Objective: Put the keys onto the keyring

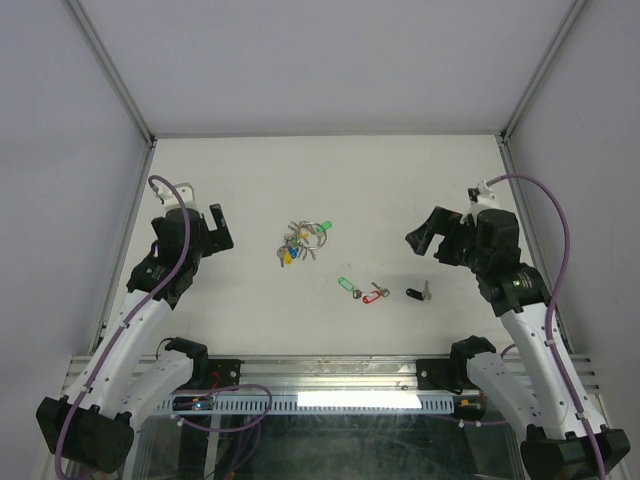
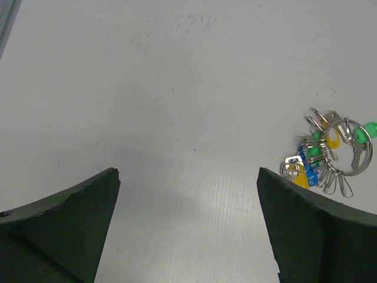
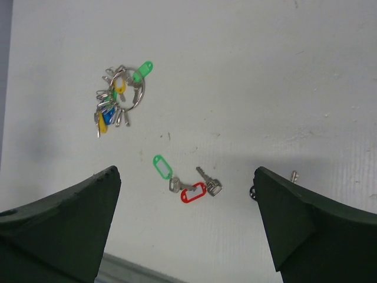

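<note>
The keyring is a silver wire ring carrying a bunch of small keys with blue, yellow and green tags. It lies flat at mid-table and also shows as the keyring and the keyring. Three loose keys lie nearer the front: one with a green tag, one with a red tag and one with a black tag. The right wrist view has the green tag and red tag between the fingers, with the black one mostly hidden. My left gripper and right gripper hover open and empty.
The white table is walled by white panels on the left, back and right. A metal rail runs along the front edge between the arm bases. Purple cables loop off both wrists.
</note>
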Motion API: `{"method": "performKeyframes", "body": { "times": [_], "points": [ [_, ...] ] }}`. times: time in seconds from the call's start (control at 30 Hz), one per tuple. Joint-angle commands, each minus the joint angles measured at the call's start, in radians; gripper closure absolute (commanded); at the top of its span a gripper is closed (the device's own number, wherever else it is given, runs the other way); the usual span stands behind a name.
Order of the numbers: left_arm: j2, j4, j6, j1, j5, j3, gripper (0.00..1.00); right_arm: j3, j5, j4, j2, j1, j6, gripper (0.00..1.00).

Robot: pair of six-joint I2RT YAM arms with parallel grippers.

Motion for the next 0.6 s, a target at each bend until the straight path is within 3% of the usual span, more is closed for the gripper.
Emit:
{"method": "performKeyframes", "body": {
  "times": [0.0, 0.27, 0.57],
  "points": [
    [0.021, 0.024, -0.035, 0.01, 0.024, 0.05, 0.01, 0.09, -0.155, -0.132, -0.017, -0.008, 0.035, 0.03],
    [0.017, 0.028, -0.064, 0.011, 0.146, 0.039, 0.01, 0.148, -0.203, -0.18, -0.007, -0.008, 0.035, 0.03],
    [-0.01, 0.073, 0.02, 0.012, 0.22, 0.047, 0.01, 0.194, -0.126, -0.097, 0.186, 0.052, 0.006, 0.07]
  ]
}}
